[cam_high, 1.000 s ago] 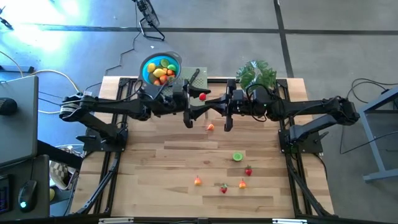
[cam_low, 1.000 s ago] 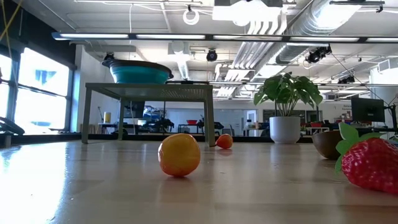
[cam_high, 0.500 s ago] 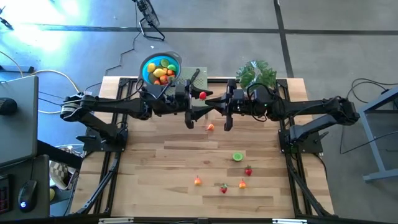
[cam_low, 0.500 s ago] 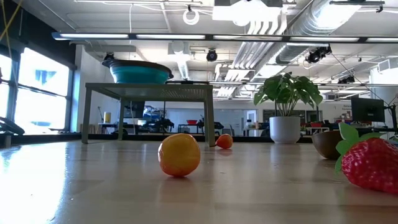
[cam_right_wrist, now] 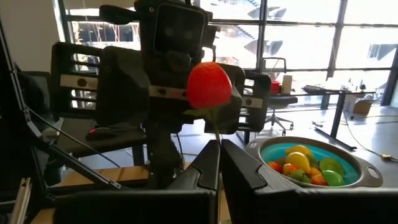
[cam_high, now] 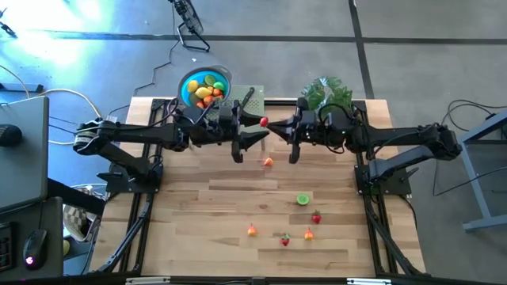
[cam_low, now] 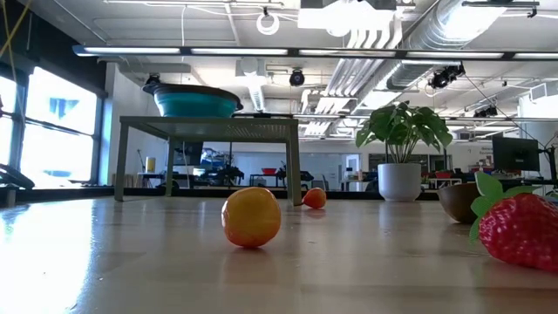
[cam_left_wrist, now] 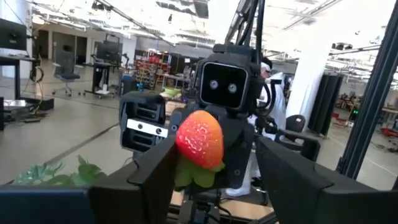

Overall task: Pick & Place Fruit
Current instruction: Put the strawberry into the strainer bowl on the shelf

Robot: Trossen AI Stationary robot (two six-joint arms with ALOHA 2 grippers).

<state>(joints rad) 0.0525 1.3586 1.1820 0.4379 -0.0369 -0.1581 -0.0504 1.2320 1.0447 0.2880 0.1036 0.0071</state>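
A red toy strawberry (cam_high: 264,121) with a green leafy cap hangs in the air above the far middle of the table, between my two grippers, which face each other. My right gripper (cam_right_wrist: 219,148), coming from the right, is shut on it. My left gripper (cam_left_wrist: 217,152) is open, with one finger (cam_left_wrist: 155,171) close beside the strawberry's (cam_left_wrist: 200,138) leaves and the other (cam_left_wrist: 292,171) well apart from it. Other fruit lies loose on the table: an orange piece (cam_high: 268,162), a green half (cam_high: 303,199) and several small pieces near the front (cam_high: 284,240). My right gripper pinches the strawberry's green leafy cap (cam_right_wrist: 215,121), at the fruit's underside, between the ends of its two fingers. The fingers lie about level and come from the table's right side. The red body (cam_right_wrist: 209,85) stands upright above the fingertips, clear of the table.
A blue bowl (cam_high: 205,87) holding several fruit sits on a grey stand (cam_low: 209,126) at the far left. A potted plant (cam_high: 326,93) stands at the far right. In the low view an orange fruit (cam_low: 251,218) and a strawberry (cam_low: 520,228) lie near the camera.
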